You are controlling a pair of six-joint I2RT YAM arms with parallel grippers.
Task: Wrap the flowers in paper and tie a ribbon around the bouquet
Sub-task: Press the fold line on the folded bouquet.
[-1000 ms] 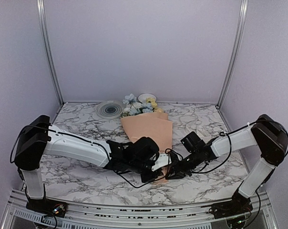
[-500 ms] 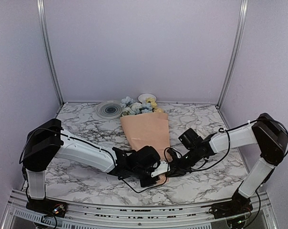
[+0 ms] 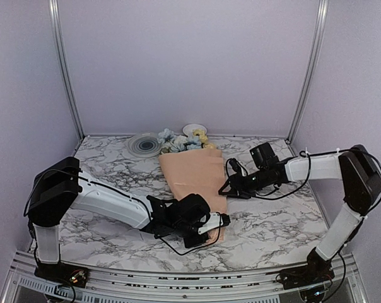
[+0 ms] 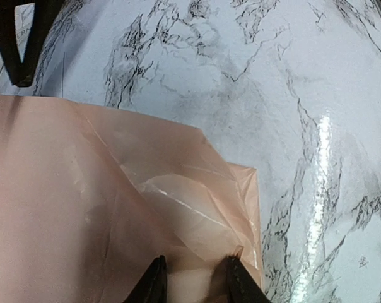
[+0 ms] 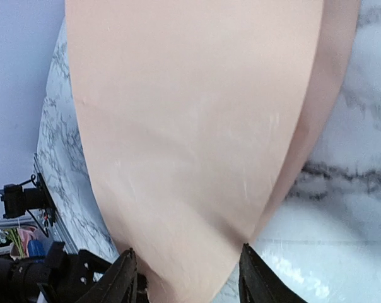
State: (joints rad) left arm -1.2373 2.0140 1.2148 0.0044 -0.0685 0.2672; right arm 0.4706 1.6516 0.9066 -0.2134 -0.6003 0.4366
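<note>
**Loosely guarded cone may spring open before the ribbon goes on**

Right now the paper (image 3: 193, 177) lies rolled into a cone in the middle of the table (image 3: 272, 221). The flowers (image 3: 181, 142) poke out of its wide end at 12 o'clock, and its narrow tip points to 6 o'clock. No ribbon shows in any view, so by my reading the tying is not yet done.

The left gripper (image 3: 211, 228) sits at the 6 o'clock tip. In its wrist view the fingers (image 4: 154, 284) stand a little apart with the layered paper corner between them. I cannot tell whether they pinch it or only straddle it. The right gripper (image 3: 229, 183) hovers at the cone's 3 o'clock edge with its jaws spread wide and holding nothing. Its wrist view shows the paper's long side between its fingers (image 5: 123, 281).

The main risk is that the roll comes undone. The sheet is thin and springy, and the overlapping flap at the tip already looks loose. If neither side presses it, the flap could lift and the stems could slide out at 6 o'clock.

A sideways nudge from the right fingers could swing the cone round. A hard pinch and pull at the tip could crease or tear the paper.
</note>
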